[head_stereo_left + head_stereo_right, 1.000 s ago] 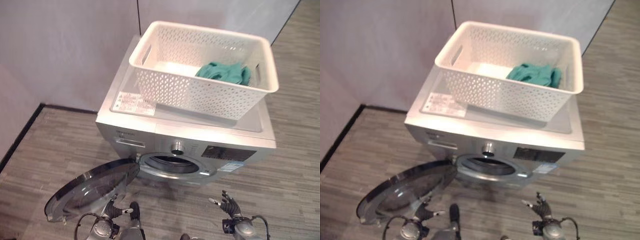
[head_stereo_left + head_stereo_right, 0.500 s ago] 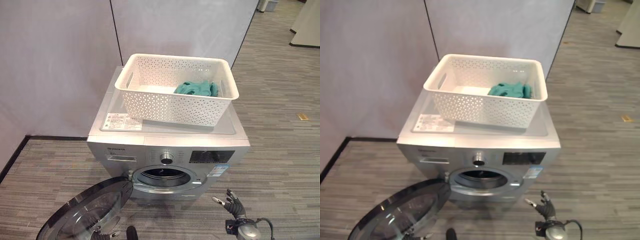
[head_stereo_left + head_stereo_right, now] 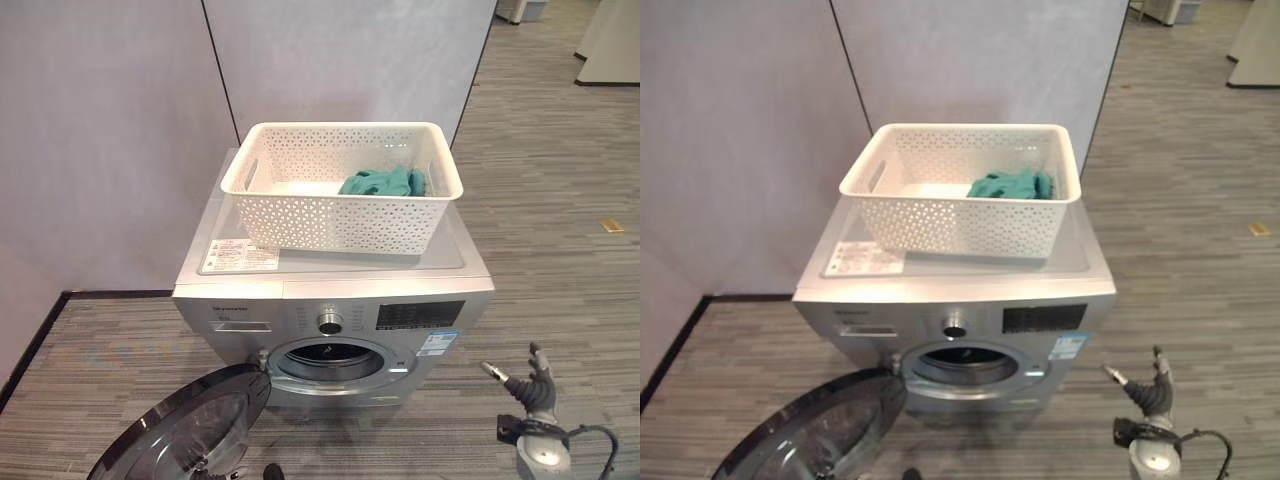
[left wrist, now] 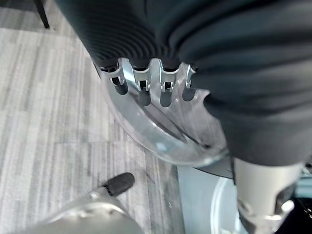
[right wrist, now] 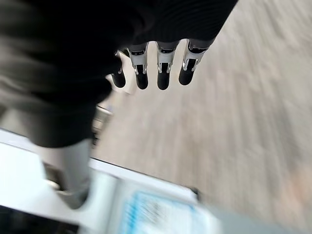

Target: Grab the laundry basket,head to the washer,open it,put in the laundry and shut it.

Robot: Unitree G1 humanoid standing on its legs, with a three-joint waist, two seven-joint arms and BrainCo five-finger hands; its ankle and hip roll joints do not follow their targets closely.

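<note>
A white perforated laundry basket [image 3: 340, 185] stands on top of the silver front-loading washer [image 3: 330, 290], and a teal cloth [image 3: 382, 182] lies in its right rear corner. The washer's round glass door [image 3: 185, 430] hangs wide open to the lower left, baring the drum opening [image 3: 330, 358]. My right hand [image 3: 528, 385] is low at the right of the washer, fingers relaxed and holding nothing. In the left wrist view my left hand [image 4: 151, 90] hovers with straight fingers just over the open door's rim [image 4: 161, 141].
Grey partition walls [image 3: 120, 120] stand behind and to the left of the washer. Striped grey floor [image 3: 560, 230] stretches to the right and front. A small yellow object [image 3: 610, 226] lies on the floor far right.
The camera has pulled back and up, so the washer and basket look smaller. My right hand has moved right, away from the washer. My left hand now barely shows at the bottom of the eye views.
</note>
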